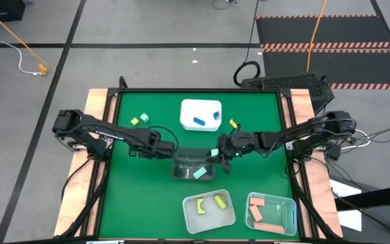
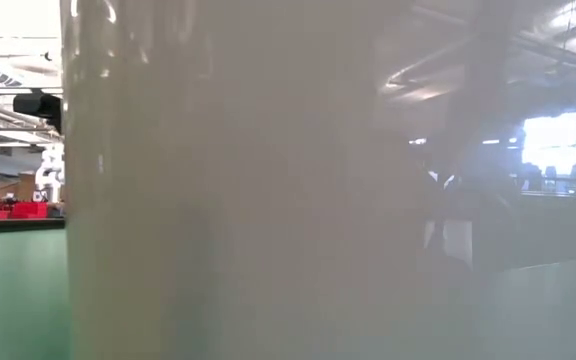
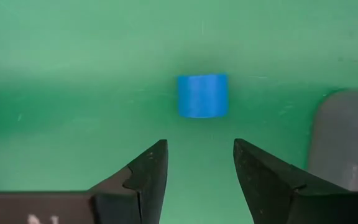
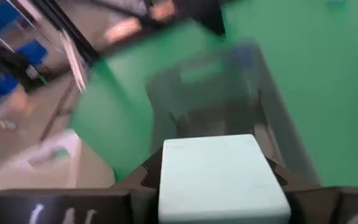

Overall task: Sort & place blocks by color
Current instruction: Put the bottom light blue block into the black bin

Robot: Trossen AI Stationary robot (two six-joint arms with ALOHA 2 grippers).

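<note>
2 claws: right gripper [image 4: 219, 180] pinches a mint block [image 4: 219, 177]; left gripper [image 3: 199, 163] spread, blue block [image 3: 202, 95] just ahead.

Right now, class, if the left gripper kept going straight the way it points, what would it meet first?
Most likely the small blue cube. It sits on the green table mat just ahead of the left gripper, whose jaws stand open, nearly in line with the gap between them. How far ahead is hard to judge.
</note>
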